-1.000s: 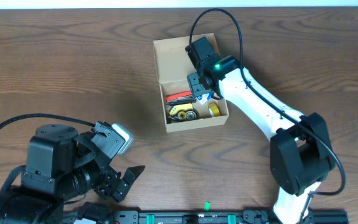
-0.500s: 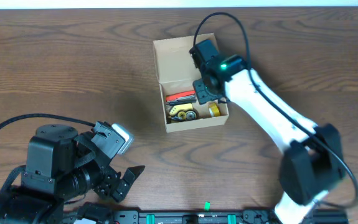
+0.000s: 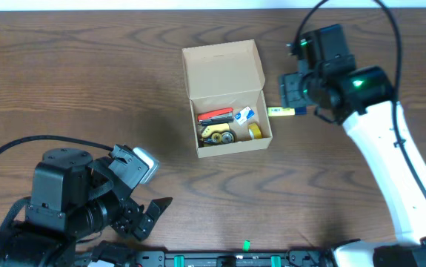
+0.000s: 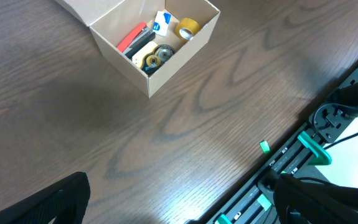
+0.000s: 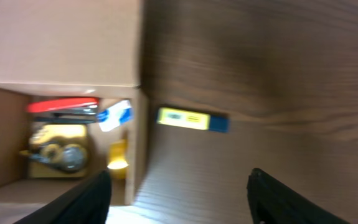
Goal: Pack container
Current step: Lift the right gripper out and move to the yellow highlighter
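Near the far middle of the tabletop [image 3: 87, 89] sits the container [image 3: 235, 147], its flap lid [image 3: 224, 65] laid open toward the far edge. Inside lie a red item [image 3: 215, 115], a blue-and-white piece [image 3: 244, 114], a yellow tape roll [image 3: 255, 131] and a yellow-and-black thing [image 3: 216, 134], crowded together and too small to name surely. Just right of the container, on the wood, lies a yellow-and-blue bar [image 3: 279, 111]. The right gripper [image 3: 293, 93] hangs near it, fingers apart and empty; its wrist view is blurred and cuts them off. At the near left, the left gripper [image 4: 182, 193] is spread wide, holding nothing, only its dark fingertips showing
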`<state>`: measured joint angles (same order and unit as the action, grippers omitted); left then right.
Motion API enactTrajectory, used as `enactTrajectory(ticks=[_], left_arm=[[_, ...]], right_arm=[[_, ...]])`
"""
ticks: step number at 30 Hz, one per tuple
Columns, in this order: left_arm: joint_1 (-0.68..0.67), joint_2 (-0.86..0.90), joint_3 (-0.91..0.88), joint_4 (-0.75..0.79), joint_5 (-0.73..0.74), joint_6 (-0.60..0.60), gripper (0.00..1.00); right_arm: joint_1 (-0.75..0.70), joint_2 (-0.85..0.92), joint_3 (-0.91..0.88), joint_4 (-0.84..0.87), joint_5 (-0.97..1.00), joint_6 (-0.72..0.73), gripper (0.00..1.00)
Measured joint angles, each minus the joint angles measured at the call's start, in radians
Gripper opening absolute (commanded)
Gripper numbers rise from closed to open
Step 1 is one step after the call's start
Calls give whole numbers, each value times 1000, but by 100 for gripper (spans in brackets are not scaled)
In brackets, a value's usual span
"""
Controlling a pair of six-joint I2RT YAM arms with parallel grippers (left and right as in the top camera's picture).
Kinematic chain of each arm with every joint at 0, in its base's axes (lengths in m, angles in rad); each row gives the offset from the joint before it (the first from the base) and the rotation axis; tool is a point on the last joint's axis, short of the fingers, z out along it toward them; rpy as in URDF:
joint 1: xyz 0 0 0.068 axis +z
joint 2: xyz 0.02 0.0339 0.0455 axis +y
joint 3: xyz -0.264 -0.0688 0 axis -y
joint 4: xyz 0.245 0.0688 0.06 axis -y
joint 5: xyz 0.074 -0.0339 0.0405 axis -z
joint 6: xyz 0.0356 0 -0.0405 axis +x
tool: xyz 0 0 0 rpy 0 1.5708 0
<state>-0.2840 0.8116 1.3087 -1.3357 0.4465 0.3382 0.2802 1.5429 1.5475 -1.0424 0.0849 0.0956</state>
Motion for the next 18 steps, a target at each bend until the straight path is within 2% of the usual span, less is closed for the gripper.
enactTrajectory(ticks=[3, 9, 12, 18], left_arm=[[0, 0, 0, 0, 0, 0, 95], [0, 0, 0, 0, 0, 0, 95], [0, 0, 0, 0, 0, 0, 95], [0, 0, 0, 0, 0, 0, 95]], right_arm=[[-49, 16, 0, 10, -6, -125, 79], [-84, 92, 0, -16, -70, -529, 95], [-94, 156, 0, -4, -133, -713, 99], [-99, 308, 0, 32, -163, -879, 99]])
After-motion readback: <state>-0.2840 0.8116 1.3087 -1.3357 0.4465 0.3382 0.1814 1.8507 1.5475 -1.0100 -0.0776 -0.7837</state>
